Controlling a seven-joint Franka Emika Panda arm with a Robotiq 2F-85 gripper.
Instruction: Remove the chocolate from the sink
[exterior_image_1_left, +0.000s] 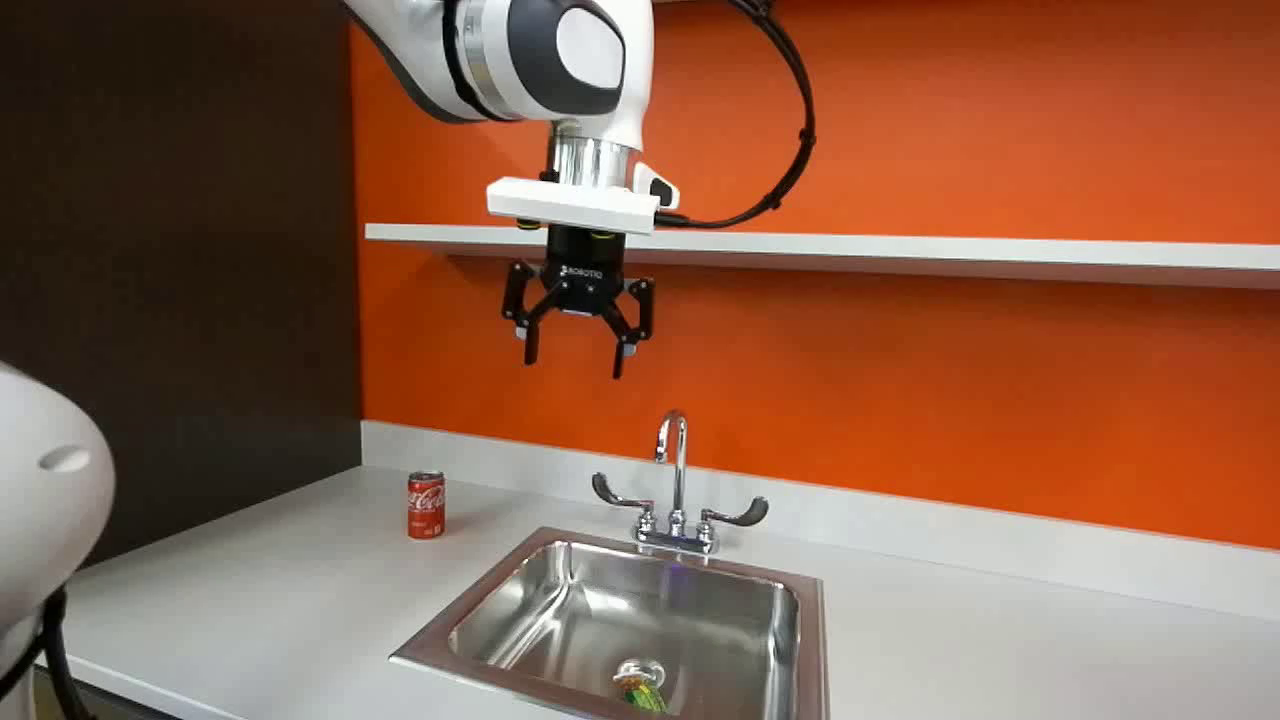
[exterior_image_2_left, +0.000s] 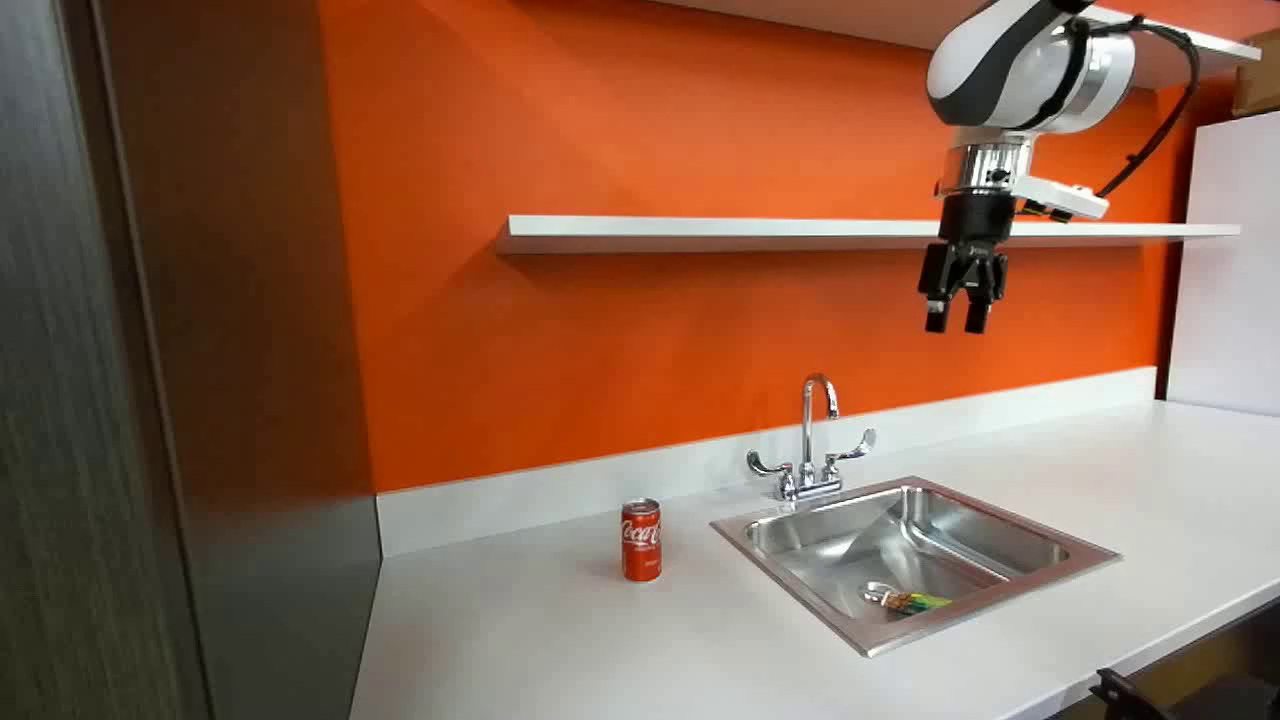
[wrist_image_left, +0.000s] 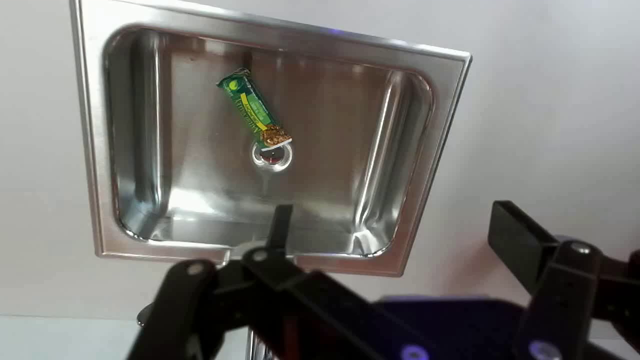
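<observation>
The chocolate is a small green wrapped bar with yellow and brown print. It lies flat on the sink floor, one end at the drain, in the wrist view (wrist_image_left: 252, 111) and both exterior views (exterior_image_1_left: 645, 694) (exterior_image_2_left: 920, 603). The sink is a rectangular steel basin with its rim in view (exterior_image_1_left: 470, 595) (exterior_image_2_left: 866, 636) (wrist_image_left: 300, 40). My gripper (exterior_image_1_left: 573, 368) (exterior_image_2_left: 956, 330) (wrist_image_left: 393, 204) is open and empty, pointing down. It hangs high above the counter near the faucet, well apart from the chocolate. Nothing is between its fingers.
A chrome two-handled faucet (exterior_image_1_left: 680, 480) (exterior_image_2_left: 808, 440) stands behind the sink. A red soda can (exterior_image_1_left: 426, 505) (exterior_image_2_left: 641, 541) stands upright on the white counter (exterior_image_1_left: 250, 600) beside the sink. A white shelf (exterior_image_1_left: 900, 250) (exterior_image_2_left: 720, 228) runs along the orange wall. A dark panel (exterior_image_1_left: 180, 250) bounds one side.
</observation>
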